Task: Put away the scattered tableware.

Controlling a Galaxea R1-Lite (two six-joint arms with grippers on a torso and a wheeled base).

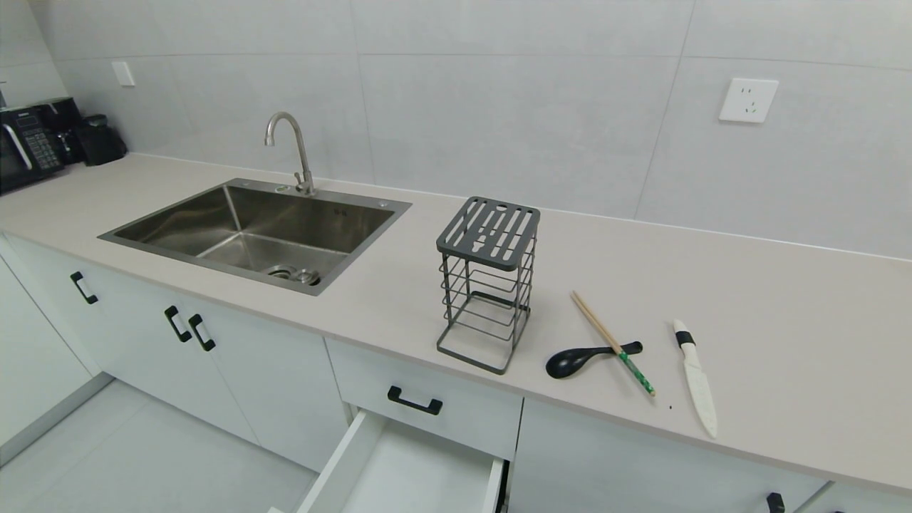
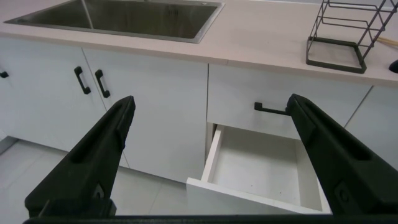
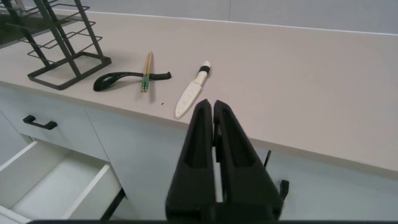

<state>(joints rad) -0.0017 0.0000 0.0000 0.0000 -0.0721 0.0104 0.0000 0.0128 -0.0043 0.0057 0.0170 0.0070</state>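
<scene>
On the counter lie a black spoon (image 1: 581,359) (image 3: 121,78), a pair of chopsticks (image 1: 611,341) (image 3: 148,71) crossing its handle, and a white knife (image 1: 695,375) (image 3: 192,96) to the right. A dark wire rack (image 1: 486,280) (image 3: 59,37) (image 2: 345,31) stands left of them. My left gripper (image 2: 214,134) hangs open below counter level, facing the cabinets and the open drawer (image 2: 264,168). My right gripper (image 3: 214,124) is shut and holds nothing, in front of the counter edge near the knife.
A steel sink (image 1: 256,229) with a tap (image 1: 292,146) sits at the left of the counter. A white drawer (image 1: 410,474) (image 3: 53,180) stands pulled out under the rack. A black appliance (image 1: 32,142) is at the far left. A wall socket (image 1: 748,100) is at the back right.
</scene>
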